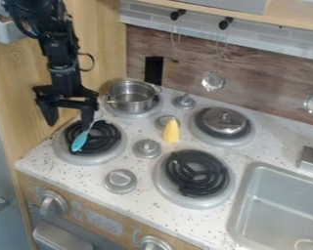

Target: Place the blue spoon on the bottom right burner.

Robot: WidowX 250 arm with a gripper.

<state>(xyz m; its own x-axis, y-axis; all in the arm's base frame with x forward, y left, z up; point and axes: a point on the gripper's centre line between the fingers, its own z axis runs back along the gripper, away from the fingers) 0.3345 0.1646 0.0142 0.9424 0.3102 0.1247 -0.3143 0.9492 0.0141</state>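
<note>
Lying on the bottom left burner [109, 135] below widely spread fingers [49, 116], the spoon [80, 142] shares the speckled white table [84, 169] with a pot [134, 105] and sink [251, 207], before a wood-grain wall [185, 68]

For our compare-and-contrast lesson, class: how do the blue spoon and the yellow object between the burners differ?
The blue spoon is slender with a rounded bowl; the yellow object is stubbier and tapers upward. The spoon is over a black burner coil, while the yellow object is on the pale stovetop. Both are brightly coloured.
</note>
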